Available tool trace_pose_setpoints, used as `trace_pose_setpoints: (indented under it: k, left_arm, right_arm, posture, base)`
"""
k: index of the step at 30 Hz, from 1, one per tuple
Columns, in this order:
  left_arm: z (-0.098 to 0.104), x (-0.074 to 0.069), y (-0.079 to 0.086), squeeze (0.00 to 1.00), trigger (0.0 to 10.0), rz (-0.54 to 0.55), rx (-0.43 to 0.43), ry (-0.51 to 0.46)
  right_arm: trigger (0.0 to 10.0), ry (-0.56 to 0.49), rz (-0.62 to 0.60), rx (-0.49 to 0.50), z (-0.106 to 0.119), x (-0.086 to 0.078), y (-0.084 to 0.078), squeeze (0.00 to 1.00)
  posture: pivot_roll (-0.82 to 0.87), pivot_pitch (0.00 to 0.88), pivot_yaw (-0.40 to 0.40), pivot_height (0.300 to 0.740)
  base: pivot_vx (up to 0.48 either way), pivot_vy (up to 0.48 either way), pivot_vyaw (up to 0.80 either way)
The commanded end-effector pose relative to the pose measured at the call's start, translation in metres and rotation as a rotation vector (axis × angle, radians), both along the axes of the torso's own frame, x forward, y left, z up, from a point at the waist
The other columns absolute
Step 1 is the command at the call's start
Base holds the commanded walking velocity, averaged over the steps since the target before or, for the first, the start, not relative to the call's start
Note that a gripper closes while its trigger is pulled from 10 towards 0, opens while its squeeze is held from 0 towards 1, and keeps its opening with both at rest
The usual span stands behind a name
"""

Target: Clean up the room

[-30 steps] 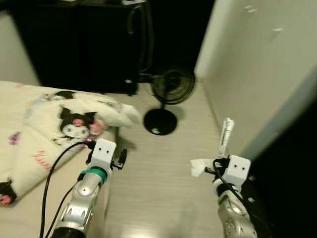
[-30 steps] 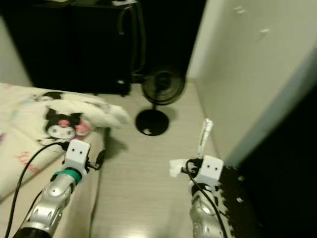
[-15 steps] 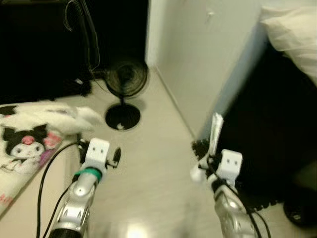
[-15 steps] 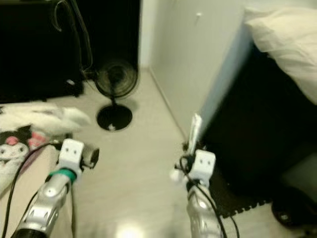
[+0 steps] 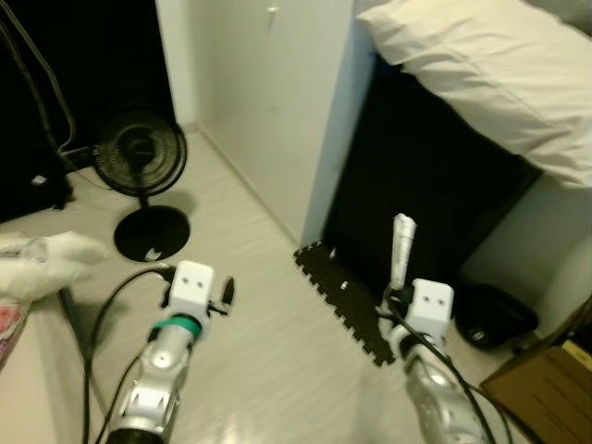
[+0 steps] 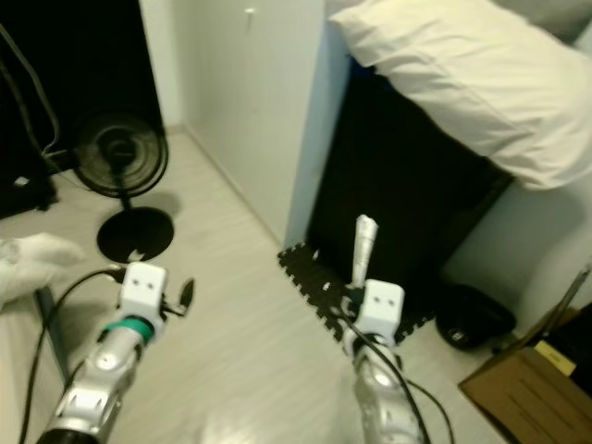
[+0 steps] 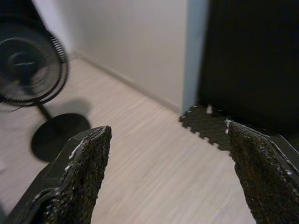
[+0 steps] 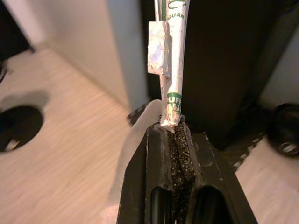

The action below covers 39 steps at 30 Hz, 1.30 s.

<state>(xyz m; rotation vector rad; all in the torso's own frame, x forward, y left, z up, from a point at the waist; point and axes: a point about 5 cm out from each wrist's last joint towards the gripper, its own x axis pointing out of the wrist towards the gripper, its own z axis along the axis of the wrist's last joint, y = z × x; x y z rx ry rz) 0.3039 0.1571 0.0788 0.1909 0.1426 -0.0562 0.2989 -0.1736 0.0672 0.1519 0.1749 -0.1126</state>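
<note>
- Carrying: right gripper (image 8: 174,128), jaws clamped on the lower tip of a rolled white wrapper (image 8: 169,60) with green print; the wrapper stands up above the fingers, held in the air over the floor (image 5: 268,305) near the black foam mat (image 5: 347,301).
- Left gripper (image 7: 166,158): jaws wide apart, nothing between them, pointed at bare floor with the standing fan (image 5: 143,180) beyond.
- Surroundings: white wall panel (image 5: 268,102), black piece of furniture beside it, pillow (image 5: 481,69) overhanging above, a dark round object (image 5: 486,319) on the floor past the mat, a cardboard box (image 5: 546,393) at the right edge, bedding (image 5: 42,264) at the far left.
- Risk, grip: only the wrapper's end sits in the jaws; a jolt while walking could probably let it slide out or bend over.
- Risk, footing: the mat's toothed edge lies just ahead of the right arm; a foot could catch on it.
- Risk, clearance: the tall wrapper could brush the black furniture or pillow if the arm rises.
- Risk, cable: the left arm's loose black cable (image 5: 102,310) hangs near the bed edge and might snag.
</note>
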Motion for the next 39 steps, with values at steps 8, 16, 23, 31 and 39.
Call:
trace_pose_setpoints:
  k: [8, 16, 23, 31, 39]
  left_arm:
    - [-0.007, -0.002, 0.002, 0.00, 10.0, 0.015, -0.014, 0.024]
    - [-0.008, -0.004, 0.005, 0.00, 10.0, 0.041, -0.017, 0.027]
    - [-0.007, -0.002, 0.002, 0.00, 10.0, 0.027, -0.018, 0.023]
    - [-0.016, -0.011, 0.010, 0.00, 10.0, 0.045, -0.007, 0.058]
    - [-0.008, -0.002, 0.006, 0.00, 10.0, 0.019, 0.009, 0.026]
  right_arm:
    - [10.0, 0.041, 0.033, 0.003, -0.006, -0.004, 0.005, 0.00]
    - [10.0, 0.036, 0.053, 0.000, -0.003, 0.001, 0.008, 0.00]
    - [10.0, 0.033, 0.051, 0.009, -0.002, 0.004, 0.007, 0.00]
    - [10.0, 0.060, 0.007, -0.001, -0.010, -0.013, -0.006, 0.00]
    - [10.0, 0.069, 0.007, 0.000, -0.012, -0.016, -0.006, 0.00]
  posture:
    - [0.05, 0.000, -0.027, 0.740]
    - [0.08, 0.000, -0.044, 0.740]
    - [0.08, 0.000, -0.041, 0.740]
    - [0.04, 0.000, -0.003, 0.740]
    - [0.04, 0.000, -0.014, 0.740]
  base:
    - [0.000, 0.000, -0.80]
    - [0.000, 0.000, -0.80]
    - [0.000, 0.000, -0.80]
    - [0.000, 0.000, -0.80]
    - [0.000, 0.000, -0.80]
